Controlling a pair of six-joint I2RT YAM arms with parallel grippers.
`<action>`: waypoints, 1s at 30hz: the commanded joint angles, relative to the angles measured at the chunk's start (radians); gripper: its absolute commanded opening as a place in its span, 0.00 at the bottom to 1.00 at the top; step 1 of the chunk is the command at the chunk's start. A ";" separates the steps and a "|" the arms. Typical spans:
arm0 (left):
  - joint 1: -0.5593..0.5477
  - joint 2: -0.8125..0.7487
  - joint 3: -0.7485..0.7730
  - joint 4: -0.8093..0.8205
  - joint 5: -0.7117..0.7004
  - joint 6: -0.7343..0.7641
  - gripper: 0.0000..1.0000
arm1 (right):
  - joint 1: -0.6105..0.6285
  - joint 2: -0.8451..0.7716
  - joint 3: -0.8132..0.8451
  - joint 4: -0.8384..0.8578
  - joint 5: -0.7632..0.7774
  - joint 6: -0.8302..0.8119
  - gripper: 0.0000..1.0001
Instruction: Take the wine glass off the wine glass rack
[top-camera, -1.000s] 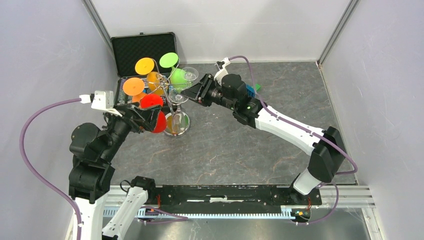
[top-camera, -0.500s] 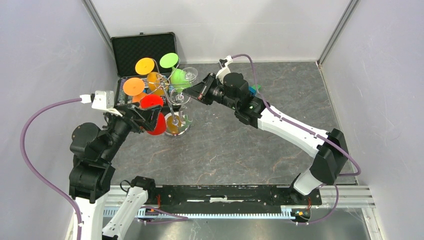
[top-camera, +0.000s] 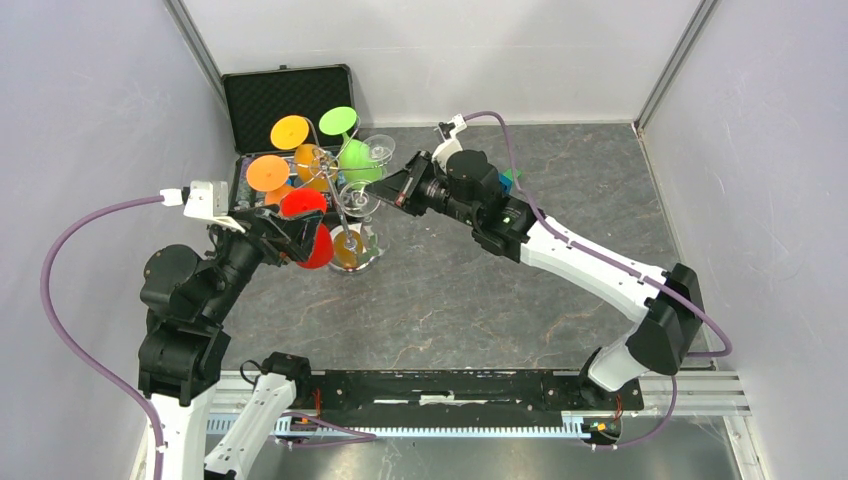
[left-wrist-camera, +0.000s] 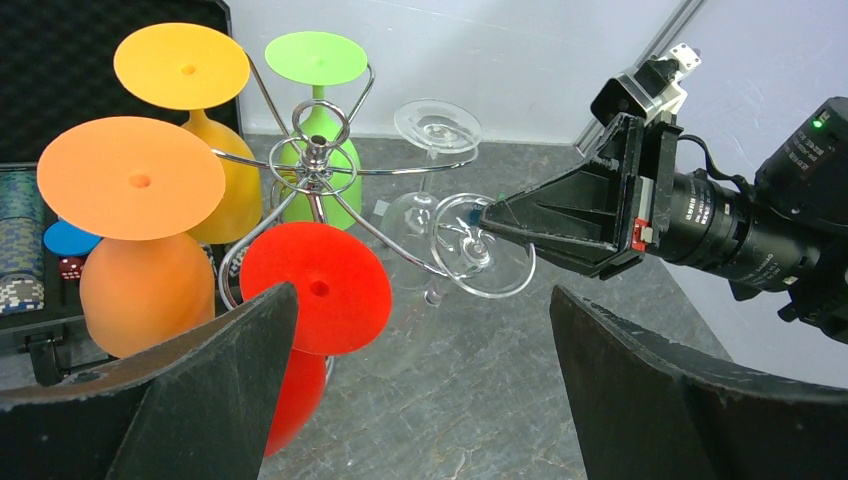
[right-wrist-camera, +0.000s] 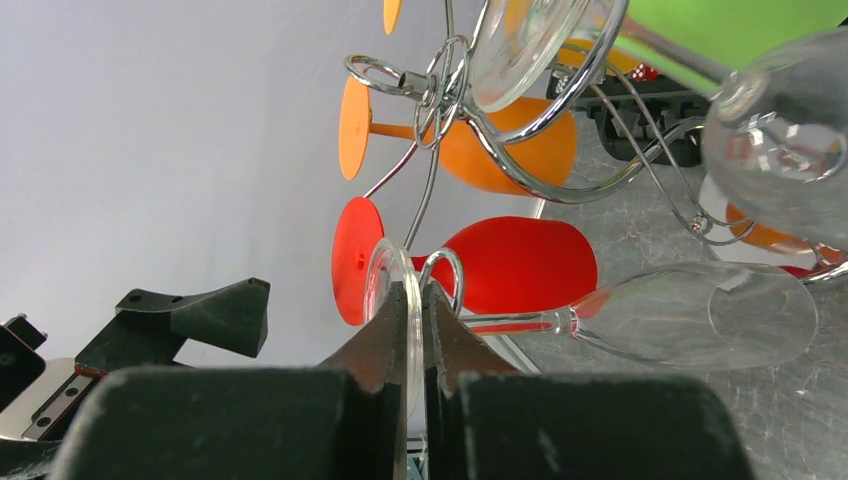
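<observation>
A lab test cell; plain grey walls (top-camera: 90, 120), aluminium corner posts (top-camera: 197, 50).

right hand (top-camera: 386, 190) advanced to the wine glass rack (left-wrist-camera: 318, 160), jaws closed onto clear wine glass (right-wrist-camera: 690, 318) foot

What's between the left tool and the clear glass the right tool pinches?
The red wine glass, hanging on the wine glass rack, stands before the clear wine glass; the left wrist view shows it.

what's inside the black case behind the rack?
The left wrist view shows the black case holding rows of poker chips, a blue disc and a red die. The orange glass covers the rest.
</observation>
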 joint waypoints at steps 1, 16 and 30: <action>-0.001 0.010 0.003 0.035 0.005 0.023 1.00 | 0.029 -0.040 0.043 0.017 0.013 -0.009 0.00; -0.001 0.004 0.002 0.032 0.001 0.025 1.00 | 0.048 0.076 0.157 0.045 0.015 0.008 0.00; -0.001 0.000 0.005 0.026 -0.003 0.020 1.00 | 0.018 0.091 0.156 0.098 0.134 0.006 0.00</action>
